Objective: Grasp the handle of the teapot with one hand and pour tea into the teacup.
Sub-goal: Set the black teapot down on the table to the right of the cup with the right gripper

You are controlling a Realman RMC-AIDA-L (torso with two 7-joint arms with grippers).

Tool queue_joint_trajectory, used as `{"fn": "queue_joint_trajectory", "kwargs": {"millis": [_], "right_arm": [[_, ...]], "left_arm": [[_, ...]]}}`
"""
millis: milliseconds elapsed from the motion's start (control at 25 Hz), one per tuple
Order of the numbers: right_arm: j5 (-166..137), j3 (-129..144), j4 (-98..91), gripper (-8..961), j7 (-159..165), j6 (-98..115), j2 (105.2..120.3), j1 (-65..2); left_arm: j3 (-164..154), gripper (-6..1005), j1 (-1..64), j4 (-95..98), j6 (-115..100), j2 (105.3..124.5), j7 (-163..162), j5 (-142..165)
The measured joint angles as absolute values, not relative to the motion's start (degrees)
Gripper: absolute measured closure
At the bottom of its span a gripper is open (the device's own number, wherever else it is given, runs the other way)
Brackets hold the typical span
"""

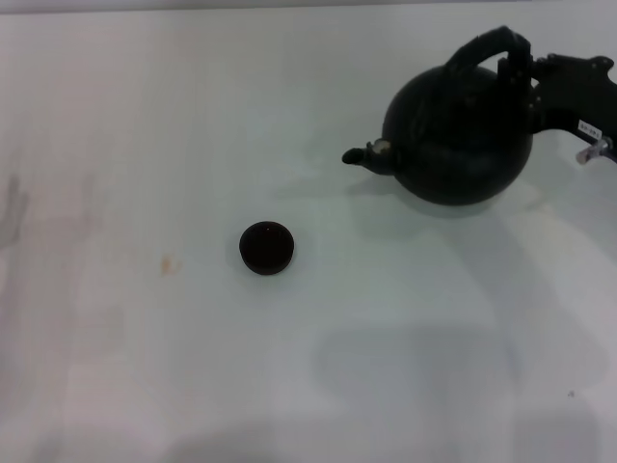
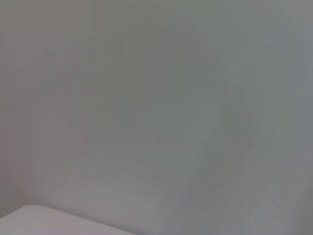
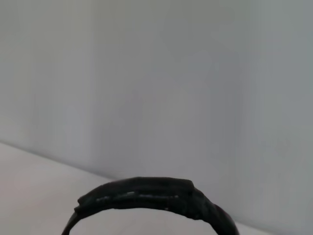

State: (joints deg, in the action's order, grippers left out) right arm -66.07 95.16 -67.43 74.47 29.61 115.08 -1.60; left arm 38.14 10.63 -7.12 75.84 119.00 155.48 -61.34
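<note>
While we look down from the head view, our right gripper (image 1: 521, 69) sits at the rear of the handle (image 1: 482, 48), arching over the teapot (image 1: 461, 135) held just above the bench (image 1: 145, 367). Its fingers look closed around the handle, though dark on dark leaves us unsure how firmly. The teacup (image 1: 266, 247) stands well apart from the fingers, out past the spout (image 1: 366, 154), which points toward its side. To pour well, we judge the grip must be snug, so the pot cannot swing; then we carry the spout above the cup and tilt slowly. A small white label (image 1: 590, 126) shows on the arm, its writing too small to read.

From the left wrist view we see only blank pale surface; our left gripper is not visible anywhere.

From the right wrist view the handle (image 3: 146, 198) lies close beneath us, its wrapped surface showing. No fingers appear here, and no brand or writing.
</note>
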Motion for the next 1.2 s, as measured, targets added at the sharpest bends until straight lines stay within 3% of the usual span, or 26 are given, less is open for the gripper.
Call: {"fn": "queue_joint_trajectory", "kwargs": {"millis": [1200], "right_arm": [[-66.2,91.2,-61.4,812,74.5,30.0,115.12,-1.6]], "left_arm": [[37.9,139,10.4,-7.5,75.9,119.00,155.5,-61.3]]}}
